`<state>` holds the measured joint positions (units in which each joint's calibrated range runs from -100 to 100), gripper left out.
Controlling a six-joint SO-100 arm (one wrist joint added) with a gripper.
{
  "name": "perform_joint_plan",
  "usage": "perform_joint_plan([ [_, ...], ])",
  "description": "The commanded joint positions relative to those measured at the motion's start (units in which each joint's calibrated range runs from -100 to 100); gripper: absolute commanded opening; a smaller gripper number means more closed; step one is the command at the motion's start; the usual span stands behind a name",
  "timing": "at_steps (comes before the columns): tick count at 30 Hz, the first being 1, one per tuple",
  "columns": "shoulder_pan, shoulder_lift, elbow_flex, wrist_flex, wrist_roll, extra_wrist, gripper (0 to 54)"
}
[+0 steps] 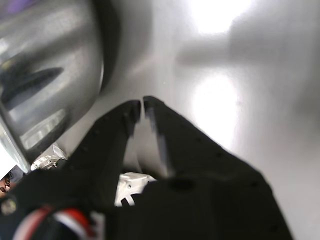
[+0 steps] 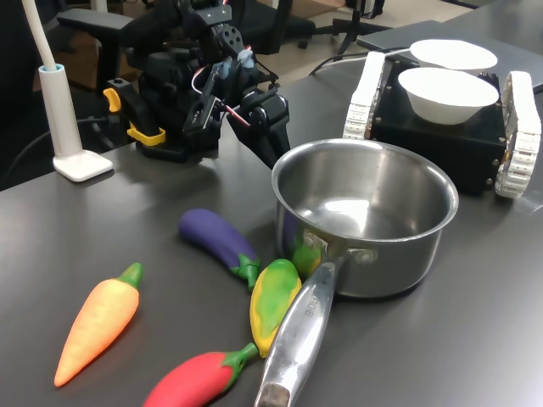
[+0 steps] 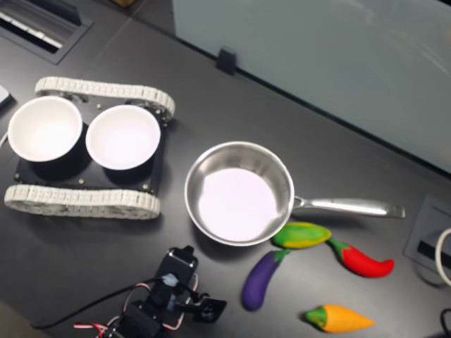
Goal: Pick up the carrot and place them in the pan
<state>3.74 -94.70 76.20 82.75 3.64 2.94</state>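
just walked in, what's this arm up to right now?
Nothing is held yet. The gripper hangs nearly closed and empty just behind the pan, close to its rim. The pan is empty. The carrot lies untouched on the table, far from the arm, past the eggplant, corn and chilli beside the pan's handle. Two white bowls sit on a tracked base.

eggplant (image 2: 217,237) lay purple | corn (image 2: 273,301) just beside it | chilli (image 2: 193,381) red | two white bowls (image 2: 447,93) sat on tracked base (image 2: 441,140)
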Motion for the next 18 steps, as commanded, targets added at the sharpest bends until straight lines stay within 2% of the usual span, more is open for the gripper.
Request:
perform_joint_plan([
  [1, -0.30, -0.83, -1.10, -2.96, 0.24, -0.33, 0.2],
  [9, 0.04, -0.83, -1.37, -2.79, 0.44, -0.42, 0.4],
  [12, 0.27, -0.41, -3.55, -1.00, 0.29, -0.33, 0.2],
  [18, 1.31, 7.18, -6.55, -2.96, 0.54, -0.33, 0.2],
])
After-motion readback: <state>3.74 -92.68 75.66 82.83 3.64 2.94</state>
